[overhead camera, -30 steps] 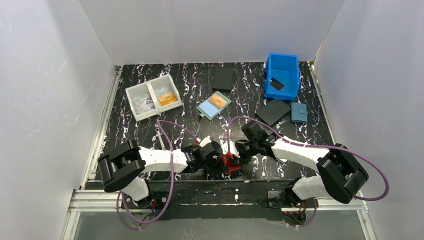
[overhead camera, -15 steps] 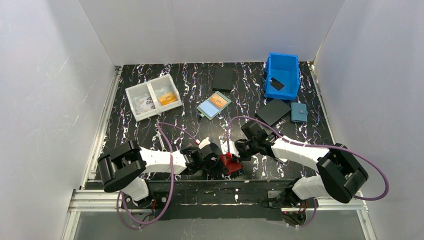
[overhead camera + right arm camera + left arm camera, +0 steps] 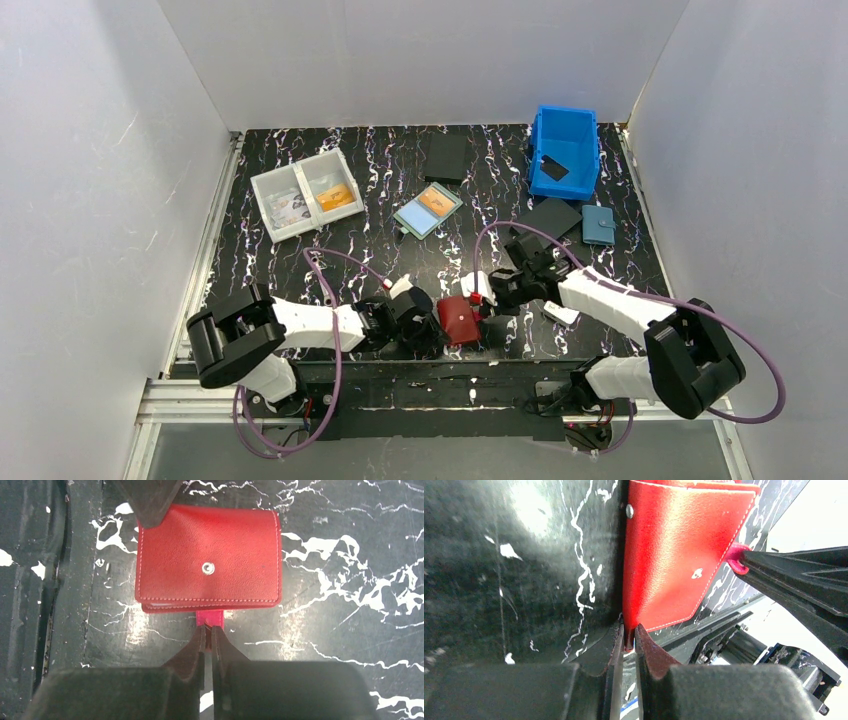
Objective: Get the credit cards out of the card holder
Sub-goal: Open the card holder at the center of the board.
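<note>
We found the scene bright and evenly lit from above, with only soft shadows along the near edge of the worktop (image 3: 480,190), a washed-out glare patch on it and a sheen on the card holder (image 3: 674,555) in the left wrist view, and blurred foregrounds in both wrist views.

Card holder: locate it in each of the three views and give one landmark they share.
Top external: card holder at bottom centre, between the left gripper and right gripper.
Left wrist: upper centre-right, its lower corner pinched by the left gripper.
Right wrist: upper centre, its snap tab in the right gripper.
Shared landmark: the black white-veined table.
</note>
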### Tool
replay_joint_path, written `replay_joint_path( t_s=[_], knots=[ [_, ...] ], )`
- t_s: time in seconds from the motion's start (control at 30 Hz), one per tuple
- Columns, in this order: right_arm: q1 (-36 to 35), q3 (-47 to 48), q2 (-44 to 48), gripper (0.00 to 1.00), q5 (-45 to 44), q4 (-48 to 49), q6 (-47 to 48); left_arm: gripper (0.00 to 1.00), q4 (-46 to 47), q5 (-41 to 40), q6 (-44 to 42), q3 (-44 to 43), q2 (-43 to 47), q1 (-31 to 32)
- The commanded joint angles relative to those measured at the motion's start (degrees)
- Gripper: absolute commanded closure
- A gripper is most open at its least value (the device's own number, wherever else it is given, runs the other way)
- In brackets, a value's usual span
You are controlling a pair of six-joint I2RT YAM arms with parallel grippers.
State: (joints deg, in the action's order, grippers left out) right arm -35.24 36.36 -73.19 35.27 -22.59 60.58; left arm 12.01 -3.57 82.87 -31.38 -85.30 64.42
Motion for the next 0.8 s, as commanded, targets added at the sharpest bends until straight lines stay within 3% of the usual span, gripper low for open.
replay_joint_path(
  t_s=[0.0,0.23,0.43,0.57,0.77],
  knots=[
    [3.2,2.0,1.3,0.96,-0.1,-3.2,2.2,1.0,-2.8,-0.4,-4.6,1.0,0.7,-2.8],
    [5.4,2.2,-0.7,0.89,-3.7,-1.9,-0.6,0.82,-3.1,3.6,-11.5,-1.1,-1.4,-5.1],
    [6.0,2.5,-2.2,0.82,-5.4,-0.7,-3.3,0.46,-3.4,3.3,-17.6,0.2,1.2,-5.2],
    [6.8,3.5,-3.8,0.75,-5.8,-0.9,-5.0,0.36,-3.3,2.7,-22.5,1.6,7.4,-5.3],
    [9.3,5.0,-5.5,0.59,-3.5,-2.0,-7.9,0.24,-3.1,2.0,-28.5,4.8,17.0,-5.2]
  ],
)
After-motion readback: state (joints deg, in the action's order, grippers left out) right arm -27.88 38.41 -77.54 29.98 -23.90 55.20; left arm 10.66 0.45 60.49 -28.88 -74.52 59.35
